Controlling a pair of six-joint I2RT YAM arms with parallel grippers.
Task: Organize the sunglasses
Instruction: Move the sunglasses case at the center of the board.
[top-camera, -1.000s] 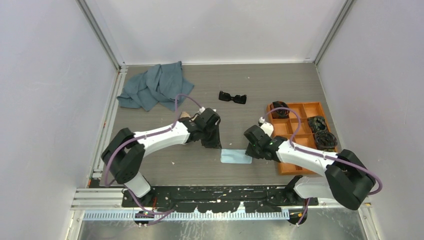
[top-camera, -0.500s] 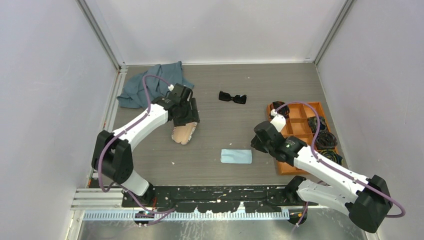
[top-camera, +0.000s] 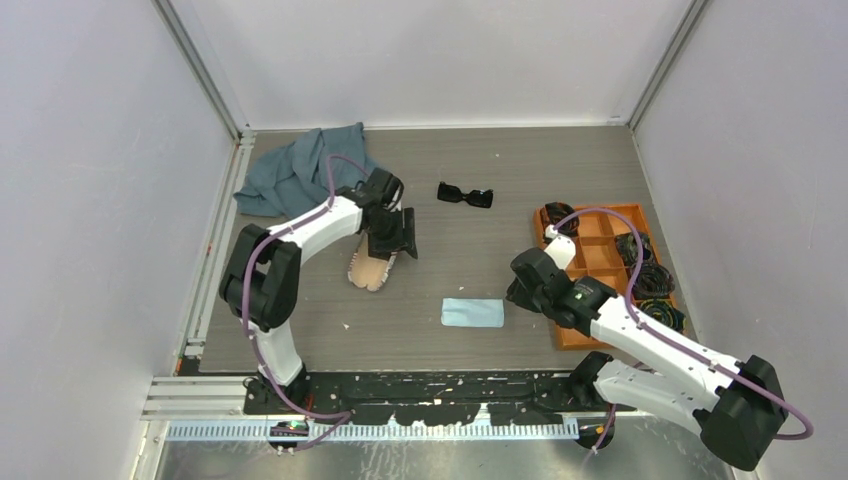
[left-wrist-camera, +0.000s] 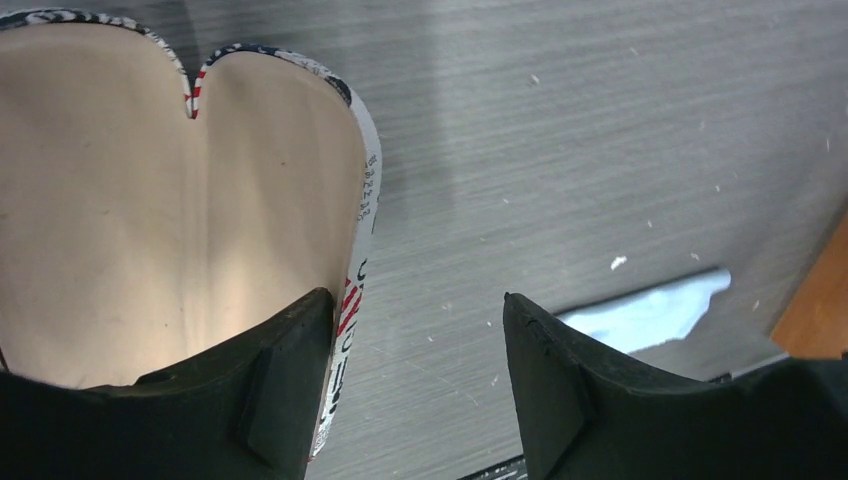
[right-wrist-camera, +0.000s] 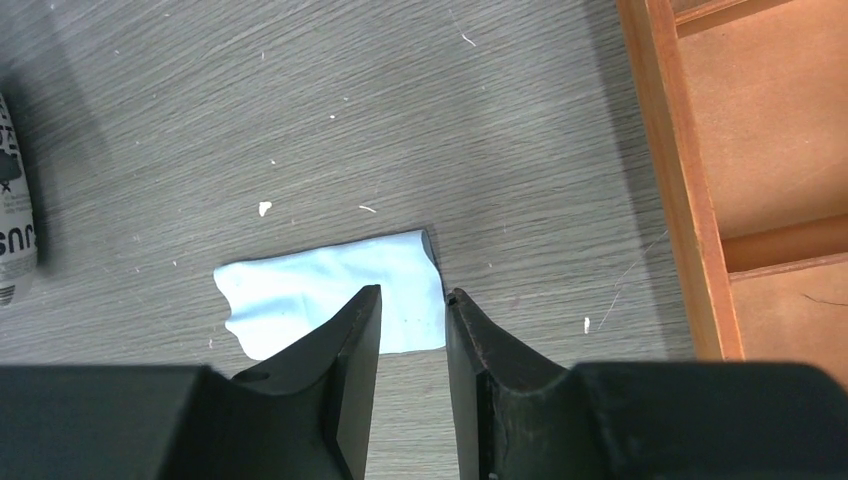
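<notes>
Sunglasses lie alone toward the far middle of the table, well apart from both arms. Near them the patterned case lies open with its cream lining up. The left gripper hangs at its rim with fingers spread wide, holding nothing. The right gripper hovers over the blue cloth, fingers drawn almost together and empty. With the case open, positioning it seems the step in hand. The next move probably falls to the nearer left arm: close gently on the rim and shift the case into place.
</notes>
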